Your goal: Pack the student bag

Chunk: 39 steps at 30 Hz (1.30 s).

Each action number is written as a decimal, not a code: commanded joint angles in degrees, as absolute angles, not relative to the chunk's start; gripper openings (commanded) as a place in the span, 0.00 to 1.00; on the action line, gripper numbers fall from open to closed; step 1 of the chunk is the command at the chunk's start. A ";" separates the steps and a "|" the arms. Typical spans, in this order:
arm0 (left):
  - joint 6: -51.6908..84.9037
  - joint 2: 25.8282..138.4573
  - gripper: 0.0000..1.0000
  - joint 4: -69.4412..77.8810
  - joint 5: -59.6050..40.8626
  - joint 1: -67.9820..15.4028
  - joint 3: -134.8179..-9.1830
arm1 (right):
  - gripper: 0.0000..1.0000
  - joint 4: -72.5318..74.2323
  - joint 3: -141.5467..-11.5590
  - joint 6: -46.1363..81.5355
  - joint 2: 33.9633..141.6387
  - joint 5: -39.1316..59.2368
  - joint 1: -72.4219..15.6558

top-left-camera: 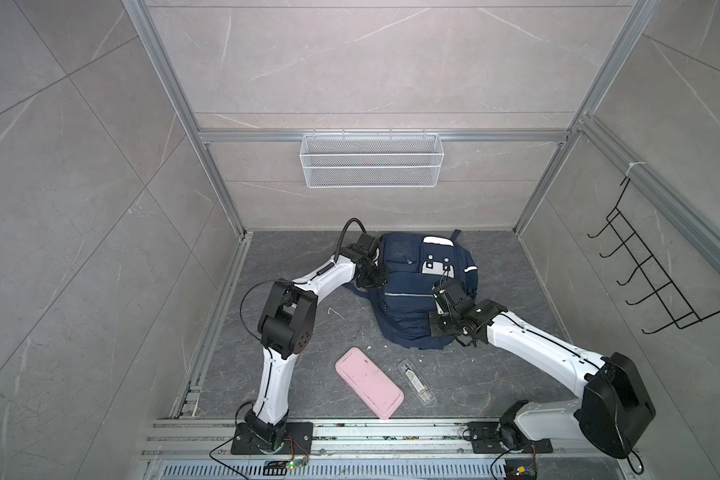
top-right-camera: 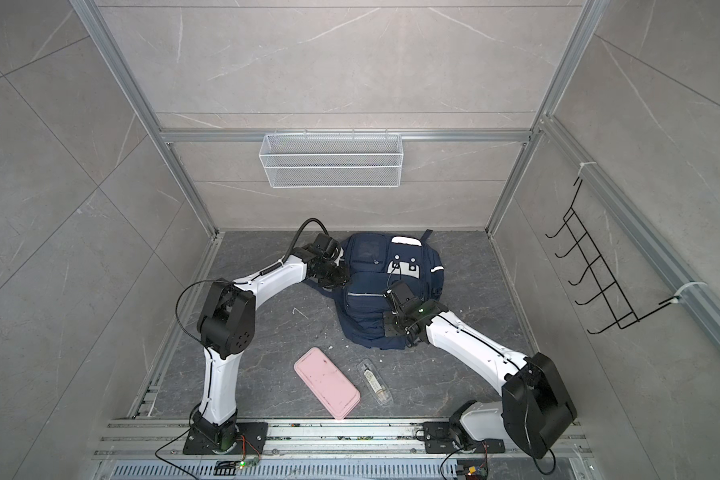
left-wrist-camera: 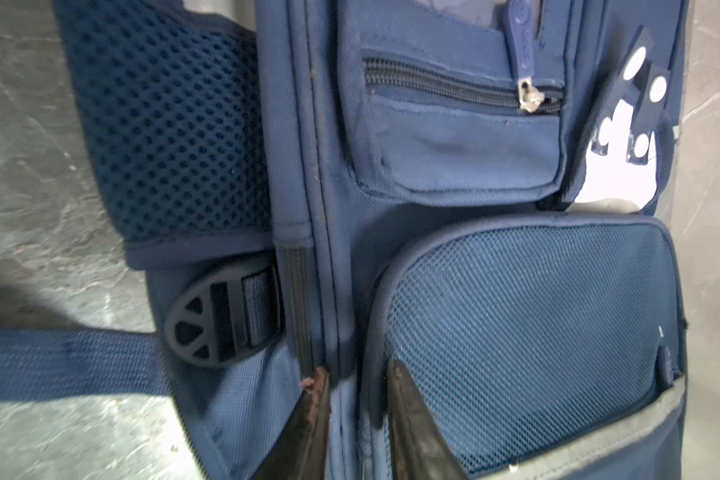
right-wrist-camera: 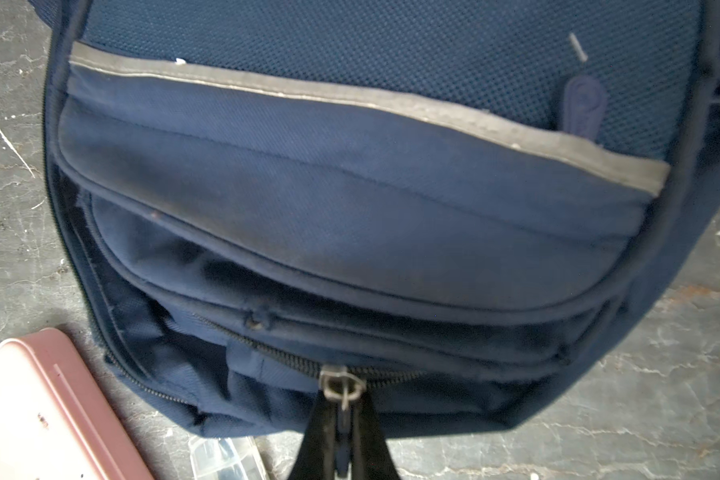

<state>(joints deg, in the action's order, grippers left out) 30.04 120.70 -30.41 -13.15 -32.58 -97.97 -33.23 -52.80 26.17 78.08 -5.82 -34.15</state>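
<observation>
Barely begun: the student bag (top-left-camera: 416, 282) lies zipped at the tabletop's (top-left-camera: 516, 291) back, pink case (top-left-camera: 368, 382) and clear pencil box (top-left-camera: 416, 383) still outside, right gripper (right-wrist-camera: 344, 395) pinching its zipper pull (right-wrist-camera: 344, 400), left gripper (left-wrist-camera: 356, 372) fingers astride a side seam (left-wrist-camera: 341, 332), grip unclear.

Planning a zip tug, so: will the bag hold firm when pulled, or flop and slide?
Likely floppy: the bag lies slumped, its pocket creased and sagging. With the right gripper shut on the zip pull at one end, a tug would probably bunch or drag it rather than meet resistance. It looks flat, so perhaps light; contents are hidden.
</observation>
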 commanded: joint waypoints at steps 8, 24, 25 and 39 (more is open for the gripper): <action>26.15 115.74 0.30 -33.23 -7.81 -34.01 -97.95 | 0.00 -32.39 -51.99 27.29 79.01 -6.19 -33.93; 26.09 125.82 0.31 -35.18 -15.22 -32.75 -106.62 | 0.00 -33.66 -53.34 26.72 79.01 -6.69 -33.84; 26.00 125.71 0.31 -35.24 -15.02 -32.61 -106.44 | 0.00 -33.76 -53.35 26.67 78.93 -6.68 -33.84; 42.29 109.72 0.00 -5.10 -26.34 -21.64 -77.64 | 0.00 -34.08 -56.07 24.83 79.74 -3.00 -33.75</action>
<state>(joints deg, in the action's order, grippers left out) 36.75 116.92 -13.15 -28.10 -26.04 -82.41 -33.21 -53.34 25.85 79.24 -3.20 -34.04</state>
